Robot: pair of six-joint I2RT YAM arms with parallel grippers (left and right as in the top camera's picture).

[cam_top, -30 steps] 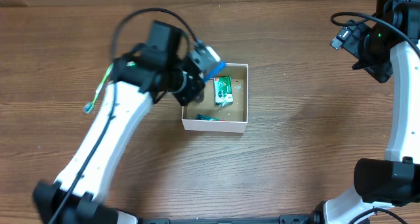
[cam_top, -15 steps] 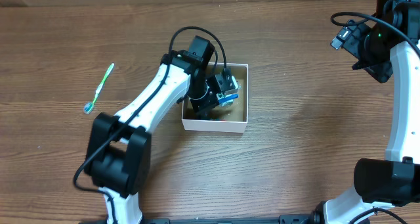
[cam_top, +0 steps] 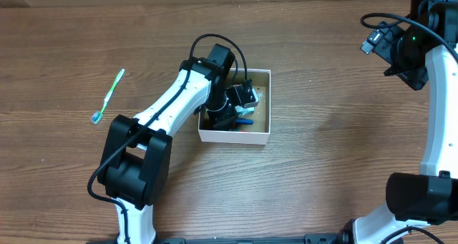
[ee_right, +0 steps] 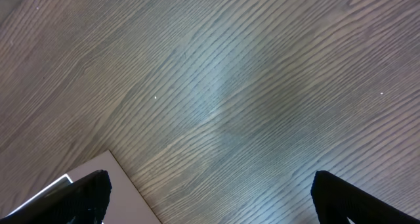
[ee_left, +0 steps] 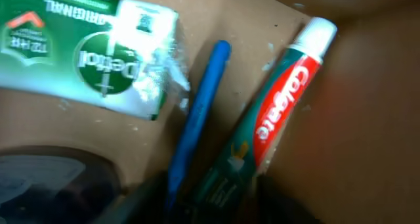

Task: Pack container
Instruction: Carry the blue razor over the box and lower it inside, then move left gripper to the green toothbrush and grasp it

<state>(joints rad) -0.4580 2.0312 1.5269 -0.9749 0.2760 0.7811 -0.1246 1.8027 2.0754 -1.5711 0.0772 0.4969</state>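
Observation:
The container, a shallow white box with a brown bottom, sits at the table's middle. My left gripper is lowered inside it. In the left wrist view its fingers stand apart, around the lower end of a blue toothbrush and a Colgate toothpaste tube, both lying on the box bottom. A green Dettol soap pack lies beside them. The blue toothbrush also shows in the overhead view. My right gripper is open and empty, raised at the far right.
A green toothbrush lies on the wooden table at the left, well apart from the box. A flat white edge shows at the lower left of the right wrist view.
My left gripper carried the blue toothbrush down into the box; the toothbrush now lies lower, on the bottom. The right arm has not moved.

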